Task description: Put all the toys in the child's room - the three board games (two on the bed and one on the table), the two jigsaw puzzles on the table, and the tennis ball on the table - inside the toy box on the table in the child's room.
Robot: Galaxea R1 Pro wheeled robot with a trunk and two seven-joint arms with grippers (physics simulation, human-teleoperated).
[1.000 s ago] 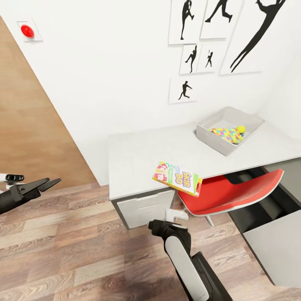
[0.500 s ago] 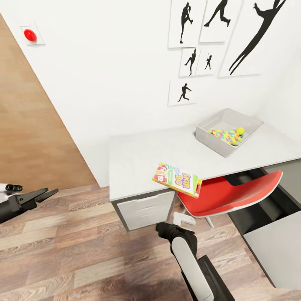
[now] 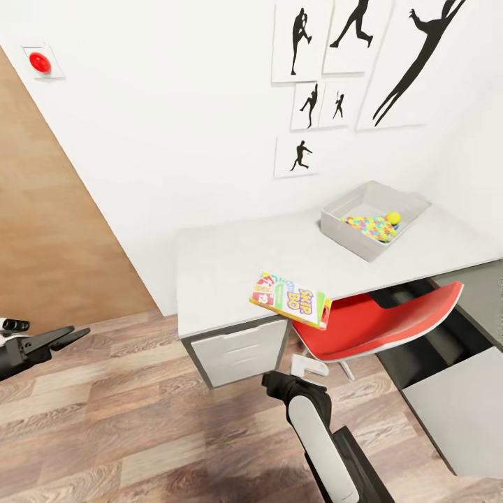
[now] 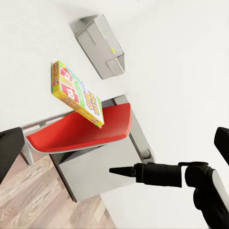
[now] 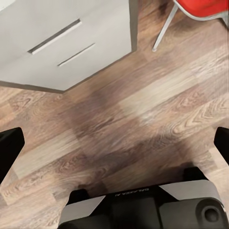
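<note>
One board game, the Skip-Bo carton [image 3: 290, 299], sits at the front edge of the table [image 3: 230, 258] and overhangs the red chair; it is also in the left wrist view [image 4: 76, 93]. At the table's far right stands the toy box [image 3: 342, 230] [image 4: 102, 43], holding the jigsaw puzzles [image 3: 369, 226] and the tennis ball [image 3: 393, 218]. My left gripper [image 3: 73, 334] [image 4: 114, 148] hangs open over the floor, far left of the table. My right gripper [image 5: 114, 143] [image 4: 117, 170] points down at the floor in front of the drawers, open and empty. The bed is out of view.
A red-and-white swivel chair [image 3: 377, 325] is tucked under the table beside the drawer unit [image 3: 237, 349]. A lower shelf section [image 3: 454, 398] lies at the right. A wooden panel [image 3: 49, 230] and a red wall button [image 3: 40, 61] are at the left. Wood-plank floor [image 3: 140, 419] spreads in front.
The view has shifted a little, the table sliding left in the picture. My left gripper has sunk lower and further left. My right wrist has drawn slightly down and right.
</note>
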